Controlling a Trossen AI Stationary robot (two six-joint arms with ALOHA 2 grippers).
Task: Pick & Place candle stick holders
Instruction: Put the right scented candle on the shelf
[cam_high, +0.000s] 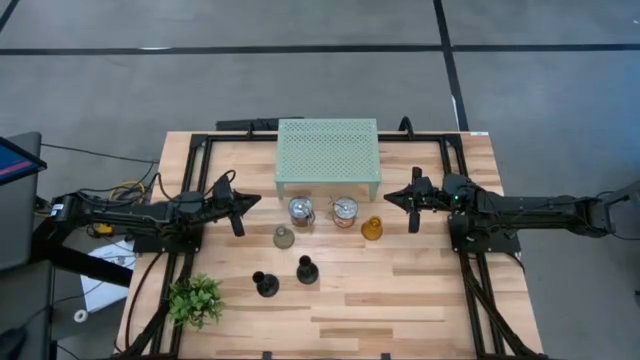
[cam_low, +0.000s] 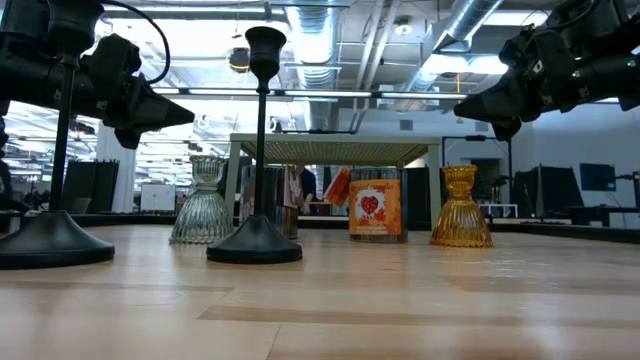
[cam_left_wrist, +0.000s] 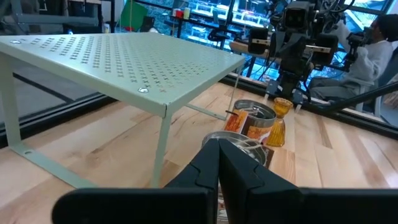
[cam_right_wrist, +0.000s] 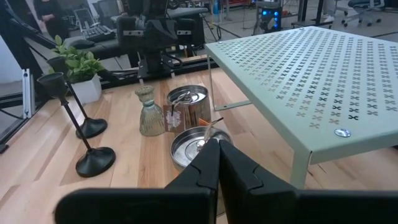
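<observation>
Six holders stand on their bases on the wooden table: two clear jar-like ones (cam_high: 300, 210) (cam_high: 345, 210) in front of the rack, an amber glass one (cam_high: 372, 229), a grey-olive one (cam_high: 284, 237), and two black bell-shaped ones (cam_high: 264, 285) (cam_high: 306, 269) nearer the front. My left gripper (cam_high: 250, 200) is shut and empty, hovering above the table left of the jars. My right gripper (cam_high: 392, 197) is shut and empty, hovering right of them. Each points toward the other. The low view shows both above the jars and glass holders.
A mint-green perforated rack (cam_high: 328, 150) stands on thin legs at the table's far middle, just behind the jars. A green leafy plant (cam_high: 195, 300) sits at the near left corner. Bare wood lies at the near right (cam_high: 420, 300). A person sits beyond the table (cam_left_wrist: 379, 50).
</observation>
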